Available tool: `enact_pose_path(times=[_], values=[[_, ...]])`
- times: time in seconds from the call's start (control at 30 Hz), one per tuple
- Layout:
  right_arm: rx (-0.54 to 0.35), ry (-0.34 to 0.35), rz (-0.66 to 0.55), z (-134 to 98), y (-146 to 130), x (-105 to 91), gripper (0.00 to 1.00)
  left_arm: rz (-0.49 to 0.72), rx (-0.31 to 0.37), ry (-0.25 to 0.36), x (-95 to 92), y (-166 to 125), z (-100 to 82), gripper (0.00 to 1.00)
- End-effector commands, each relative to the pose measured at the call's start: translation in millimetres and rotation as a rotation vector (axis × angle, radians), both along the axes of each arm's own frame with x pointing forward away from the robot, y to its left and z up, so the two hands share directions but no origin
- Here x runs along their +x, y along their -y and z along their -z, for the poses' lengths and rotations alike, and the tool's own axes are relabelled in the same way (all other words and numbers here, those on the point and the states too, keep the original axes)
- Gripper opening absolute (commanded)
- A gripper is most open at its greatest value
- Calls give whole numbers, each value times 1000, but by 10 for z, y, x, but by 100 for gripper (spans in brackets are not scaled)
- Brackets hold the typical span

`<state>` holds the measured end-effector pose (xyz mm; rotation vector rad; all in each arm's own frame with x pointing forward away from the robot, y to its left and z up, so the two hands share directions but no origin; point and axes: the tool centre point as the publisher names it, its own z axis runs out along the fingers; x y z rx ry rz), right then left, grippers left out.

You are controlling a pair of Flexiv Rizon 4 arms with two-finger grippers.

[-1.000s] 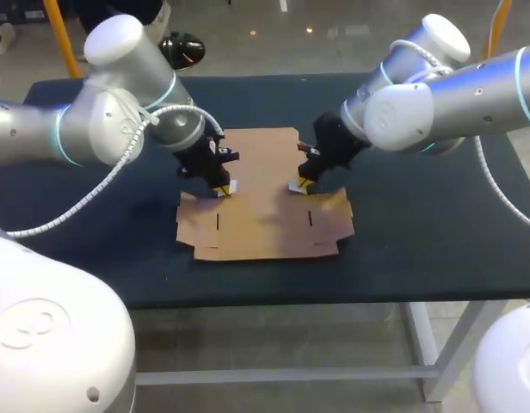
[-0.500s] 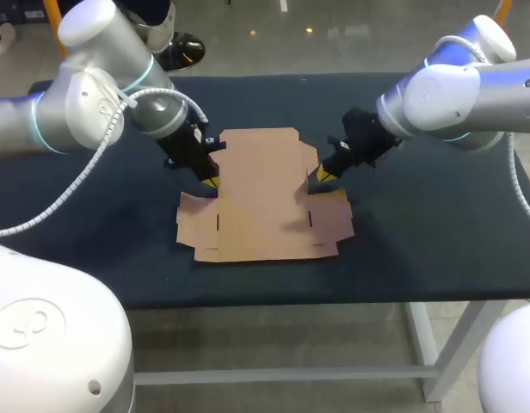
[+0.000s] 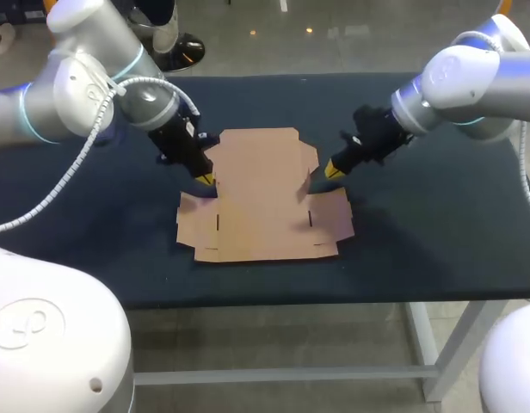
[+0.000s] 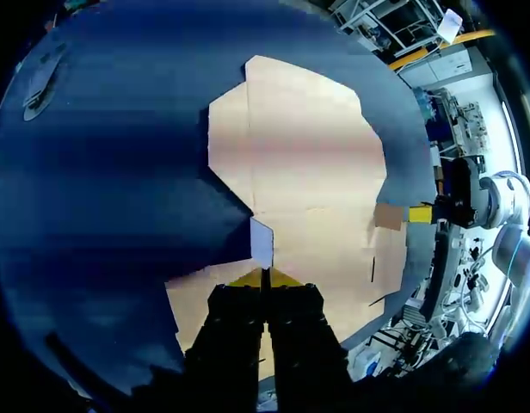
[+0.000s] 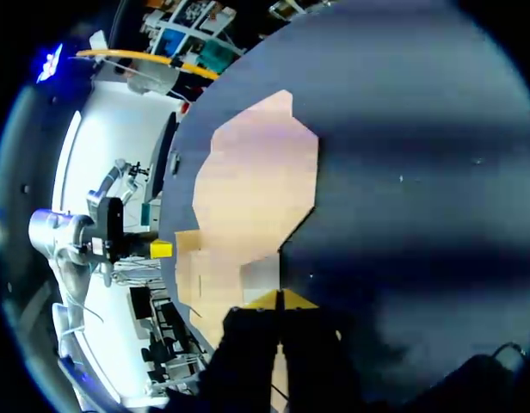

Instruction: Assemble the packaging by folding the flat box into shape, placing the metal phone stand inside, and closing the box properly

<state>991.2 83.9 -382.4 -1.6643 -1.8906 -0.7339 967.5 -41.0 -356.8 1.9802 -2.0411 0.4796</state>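
The flat brown cardboard box (image 3: pixel 261 202) lies unfolded in the middle of the dark table (image 3: pixel 437 224). My left gripper (image 3: pixel 206 179) is shut and empty, its yellow tips just over the notch in the cardboard's left edge. From the left wrist, the tips (image 4: pixel 265 277) point at a small flap (image 4: pixel 261 243) of the cardboard (image 4: pixel 308 172). My right gripper (image 3: pixel 332 169) is shut and empty, just off the cardboard's right edge. Its wrist view has the tips (image 5: pixel 280 298) at the edge of the cardboard (image 5: pixel 256 189). A metal phone stand is in view on the table, at the far left of the left wrist view.
Bare dark tabletop surrounds the cardboard on all sides. The table's front edge runs a short way below the box's near flaps (image 3: pixel 265 251).
Both grippers have drawn apart, off the middle of the cardboard: the left one to its left edge, the right one past its right edge. Both stayed shut. The cardboard lies where it was.
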Motion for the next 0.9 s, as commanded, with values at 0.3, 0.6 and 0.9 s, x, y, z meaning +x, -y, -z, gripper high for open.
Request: enact_pose_path(times=[0.3,0.6,0.9], values=[[21,-4,13,-176,243,-110,0,-34,-20,4,-313,-294,-251,0],[23,-19,36,-317,358,-412,0,-56,-76,-18,-596,-484,-273,0],[15,-20,63,-315,490,-781,0,-90,-90,-2,-1023,-573,-310,0]])
